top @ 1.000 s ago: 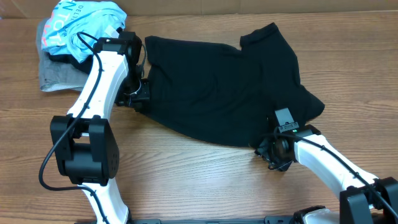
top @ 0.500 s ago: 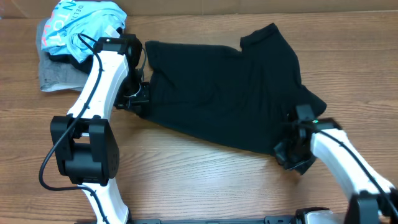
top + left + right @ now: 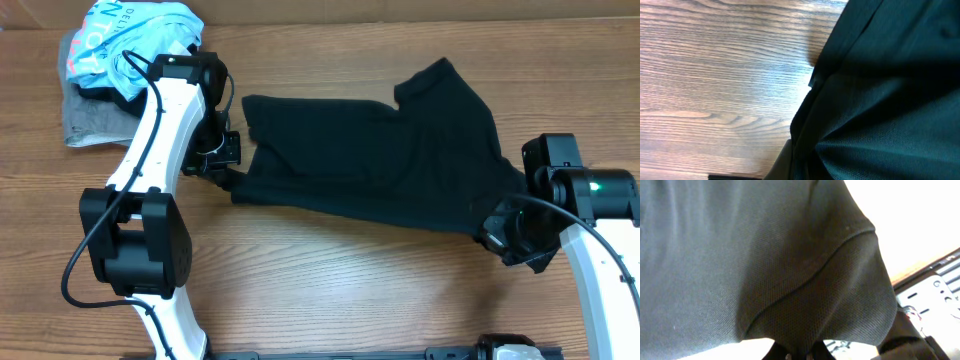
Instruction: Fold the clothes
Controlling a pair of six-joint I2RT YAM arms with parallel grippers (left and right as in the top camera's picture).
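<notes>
The clothes, one black short-sleeved shirt (image 3: 380,165), hang stretched across the wooden table between my two grippers. My left gripper (image 3: 228,165) is shut on the shirt's left edge; in the left wrist view the dark fabric (image 3: 890,100) bunches into the jaws at the bottom edge (image 3: 800,172). My right gripper (image 3: 505,232) is shut on the shirt's lower right corner, and in the right wrist view a seamed fold of fabric (image 3: 765,255) gathers down into it (image 3: 800,355). One sleeve (image 3: 435,80) sticks up toward the back. No logo or tag shows.
A light blue garment with lettering (image 3: 130,45) lies on a grey folded garment (image 3: 90,120) at the back left, just behind my left arm. Bare wooden table (image 3: 330,290) lies in front of the shirt. Base hardware (image 3: 935,290) shows at the right.
My right gripper closed on the shirt's lower right corner and pulled it to the right and up. The shirt has drawn out into a narrower, tauter band. The left gripper kept its hold.
</notes>
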